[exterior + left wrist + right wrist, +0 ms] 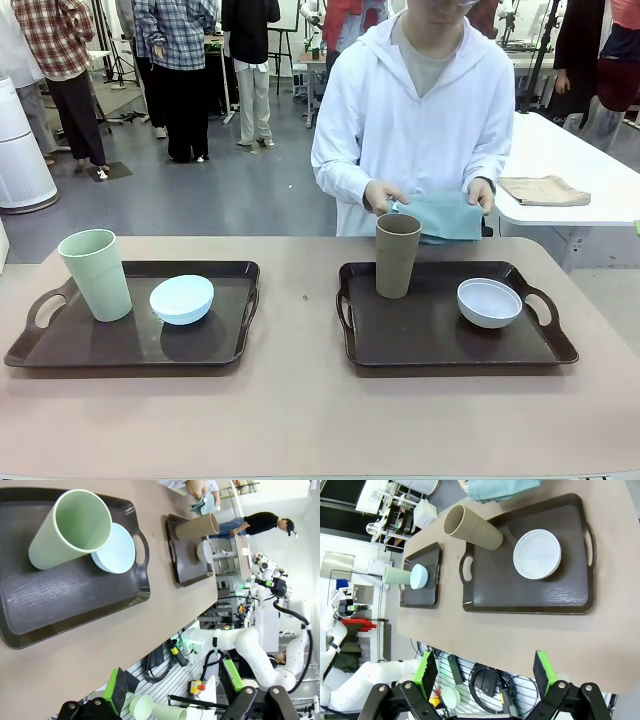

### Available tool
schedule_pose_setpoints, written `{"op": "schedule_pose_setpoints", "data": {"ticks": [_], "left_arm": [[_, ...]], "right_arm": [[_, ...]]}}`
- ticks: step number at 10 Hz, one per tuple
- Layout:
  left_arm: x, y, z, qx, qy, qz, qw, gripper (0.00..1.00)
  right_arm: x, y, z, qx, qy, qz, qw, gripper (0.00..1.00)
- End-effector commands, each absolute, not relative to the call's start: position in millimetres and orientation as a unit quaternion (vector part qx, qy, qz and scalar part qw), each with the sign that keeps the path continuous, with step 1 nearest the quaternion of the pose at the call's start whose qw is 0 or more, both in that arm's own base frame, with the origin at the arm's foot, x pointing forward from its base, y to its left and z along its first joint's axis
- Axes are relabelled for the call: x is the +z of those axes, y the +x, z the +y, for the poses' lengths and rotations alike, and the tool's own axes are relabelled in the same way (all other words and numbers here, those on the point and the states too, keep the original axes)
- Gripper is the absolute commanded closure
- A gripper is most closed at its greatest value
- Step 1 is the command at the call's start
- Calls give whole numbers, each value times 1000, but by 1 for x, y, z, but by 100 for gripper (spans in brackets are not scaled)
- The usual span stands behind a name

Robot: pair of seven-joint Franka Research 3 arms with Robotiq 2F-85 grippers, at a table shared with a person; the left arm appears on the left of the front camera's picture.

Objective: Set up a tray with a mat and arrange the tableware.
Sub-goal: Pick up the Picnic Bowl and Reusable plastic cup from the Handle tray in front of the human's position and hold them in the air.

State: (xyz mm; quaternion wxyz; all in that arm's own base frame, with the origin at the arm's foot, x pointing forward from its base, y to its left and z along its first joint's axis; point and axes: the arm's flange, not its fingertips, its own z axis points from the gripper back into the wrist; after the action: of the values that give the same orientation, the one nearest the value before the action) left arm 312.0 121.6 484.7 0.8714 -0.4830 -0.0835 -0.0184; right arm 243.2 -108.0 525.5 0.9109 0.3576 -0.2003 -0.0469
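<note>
Worktop point(300, 400): two dark trays side by side, well apart from each other, with a bare strip between their inner handles. A wide bare band runs from the trays' near rims to the worktop's near edge.

Left tray point(100, 342): the pale green cup point(97, 275) is upright at the left end, close to the handle. The light blue bowl point(182, 298) is just beside it toward the middle. A strip at the right end of the tray floor is bare.

Right tray point(430, 335): the brown cup point(397, 255) is upright near the far rim, left of centre. The white bowl point(489, 302) is at the right end near the handle. The floor between them and along the near rim is bare.

Far edge: a person holds a folded teal mat point(440, 215) just behind the brown cup, one hand point(383, 193) at one end and the other hand point(481, 194) at the opposite end. The mat is not on either tray.

Left tool point(174, 685): fingers wide apart, nothing between them, back off the near edge.

Right tool point(485, 672): fingers wide apart and empty, at the near edge facing the right tray.
</note>
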Motion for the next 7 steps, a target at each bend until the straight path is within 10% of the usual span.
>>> {"op": "schedule_pose_setpoints", "data": {"ticks": [1, 7], "left_arm": [[485, 311, 123, -21, -490, -86, 867, 0], [485, 311, 123, -21, -490, -86, 867, 0]], "right_arm": [[525, 244, -108, -38, 367, -202, 907, 0], [525, 244, -108, -38, 367, -202, 907, 0]]}}
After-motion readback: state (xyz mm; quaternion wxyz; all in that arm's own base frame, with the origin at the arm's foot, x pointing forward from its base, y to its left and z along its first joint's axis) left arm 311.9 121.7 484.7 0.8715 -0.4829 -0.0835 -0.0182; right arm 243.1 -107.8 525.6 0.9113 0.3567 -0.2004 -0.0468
